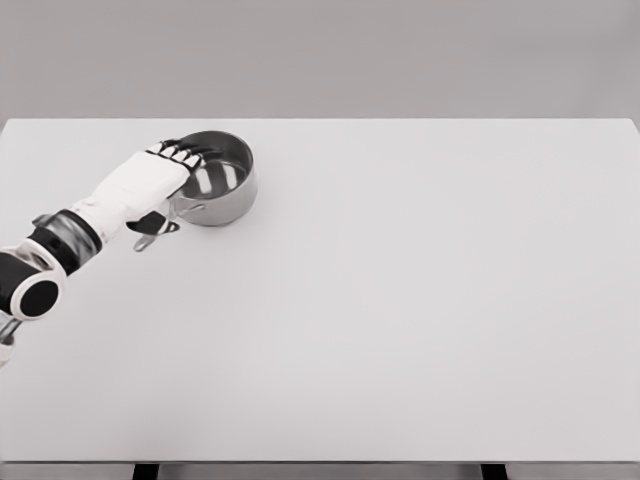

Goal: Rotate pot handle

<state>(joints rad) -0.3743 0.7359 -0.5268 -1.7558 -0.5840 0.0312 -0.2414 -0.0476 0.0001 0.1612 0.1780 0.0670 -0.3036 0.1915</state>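
A small steel pot [222, 178] stands on the white table [400, 300] at the far left. Its short handle [146, 240] points toward the lower left, and only its end shows. My left hand [160, 185] lies across the root of the handle. The fingers [181, 153] curl over the pot's left rim, and the thumb [152, 224] is tucked against the handle. The left arm comes in from the lower left edge. The right arm is out of view.
The table's far edge runs just behind the pot. The left table edge is close to my forearm [60, 245]. Nothing else stands on the table.
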